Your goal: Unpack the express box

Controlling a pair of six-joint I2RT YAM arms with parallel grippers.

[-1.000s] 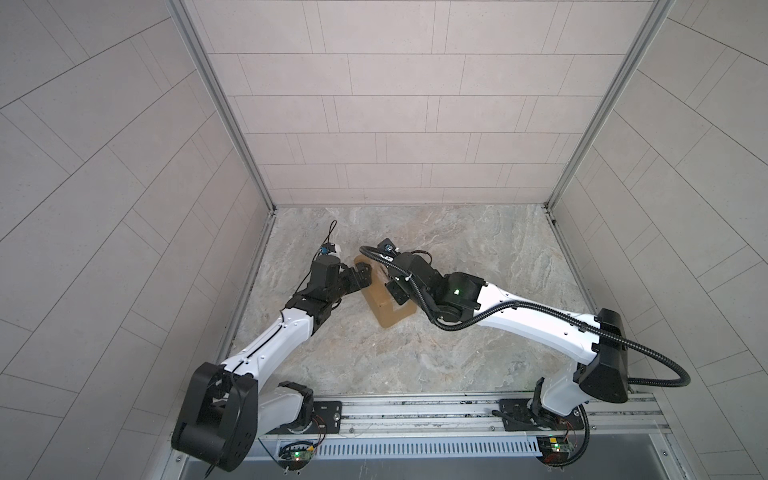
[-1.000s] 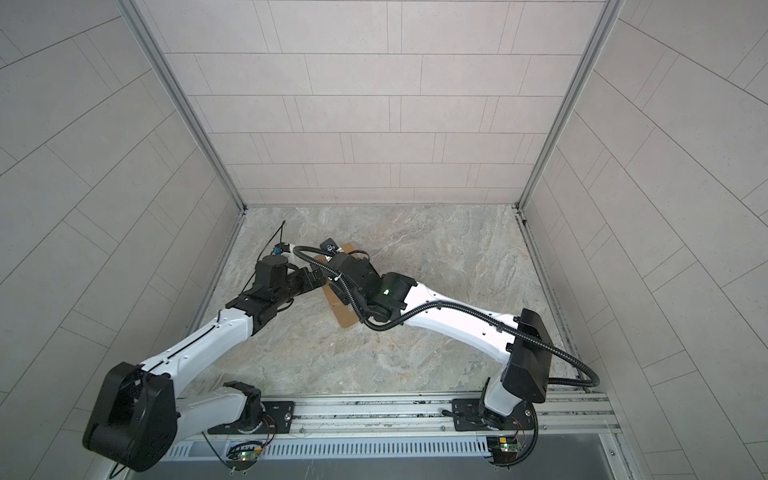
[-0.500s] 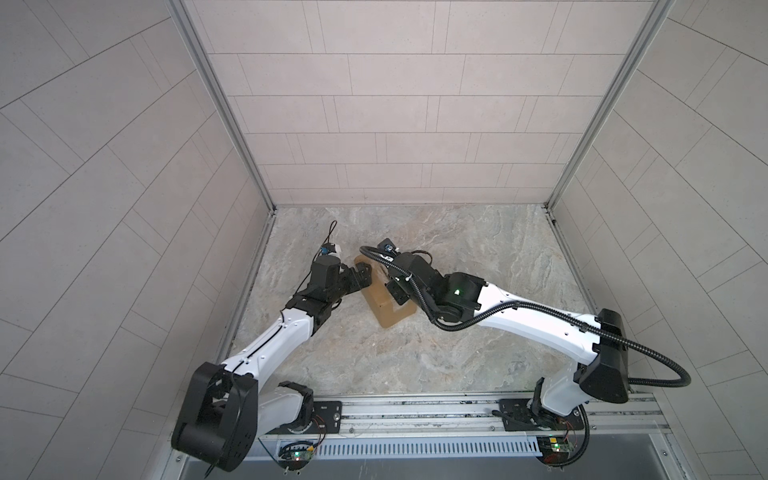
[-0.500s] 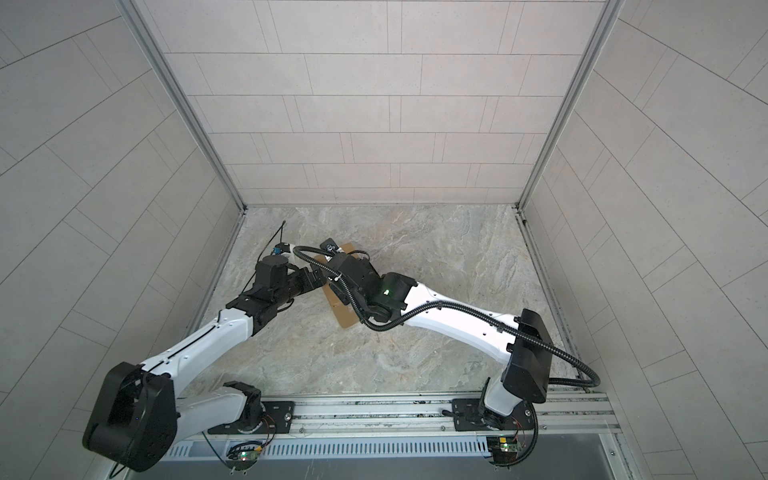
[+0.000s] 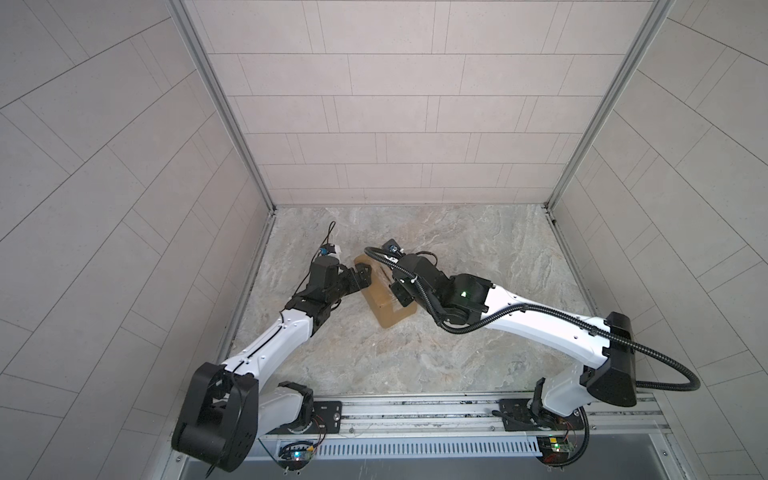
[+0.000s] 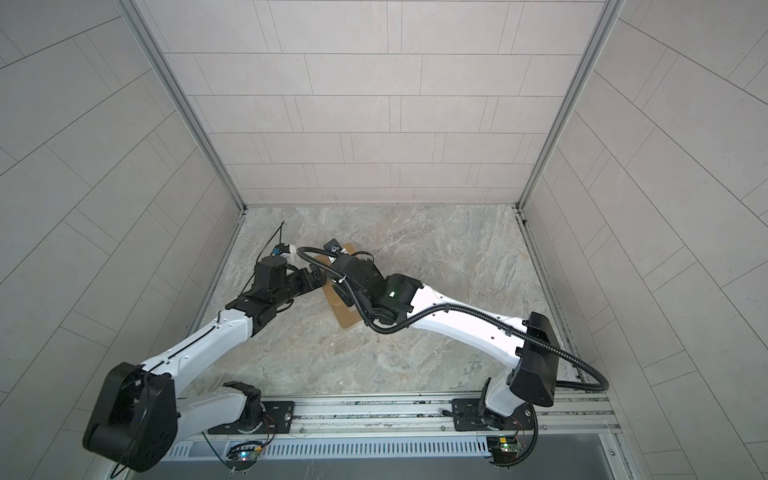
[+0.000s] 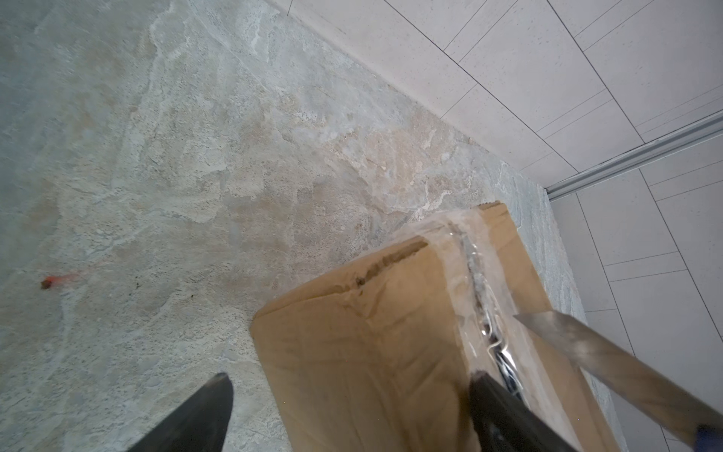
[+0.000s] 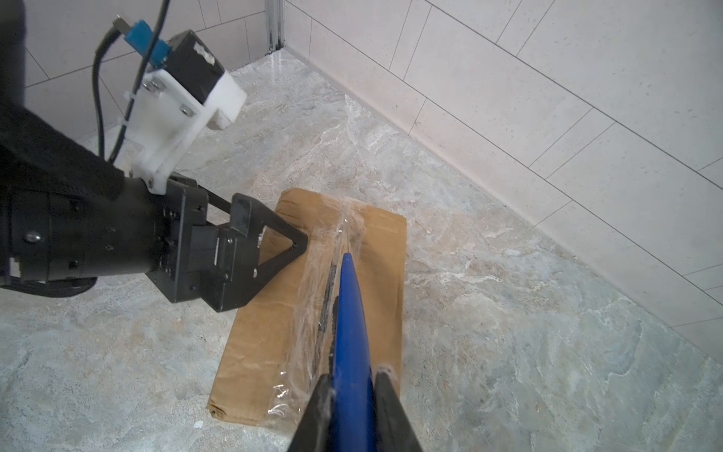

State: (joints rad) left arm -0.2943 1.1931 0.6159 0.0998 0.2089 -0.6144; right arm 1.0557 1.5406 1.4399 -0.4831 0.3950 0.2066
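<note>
The express box (image 5: 384, 307) (image 6: 345, 318) is a flat brown carton lying on the marble floor, with clear tape (image 8: 313, 297) along its top seam. My right gripper (image 8: 354, 375) (image 5: 401, 286) is shut on a knife's blue handle (image 8: 350, 332). The knife's steel blade (image 7: 587, 352) lies low along the taped seam (image 7: 475, 281). My left gripper (image 7: 351, 375) (image 5: 363, 276) (image 6: 318, 276) is open and straddles the box's long left edge. One finger (image 7: 493, 403) is over the box top beside the tape, the other (image 7: 203, 411) is over the floor, clear of the box side (image 7: 364, 352).
Tiled walls enclose the floor on three sides; the left wall (image 5: 232, 266) is close to my left arm. A metal rail (image 5: 415, 411) carrying both arm bases runs along the front. A small red speck (image 7: 49, 281) lies on the floor.
</note>
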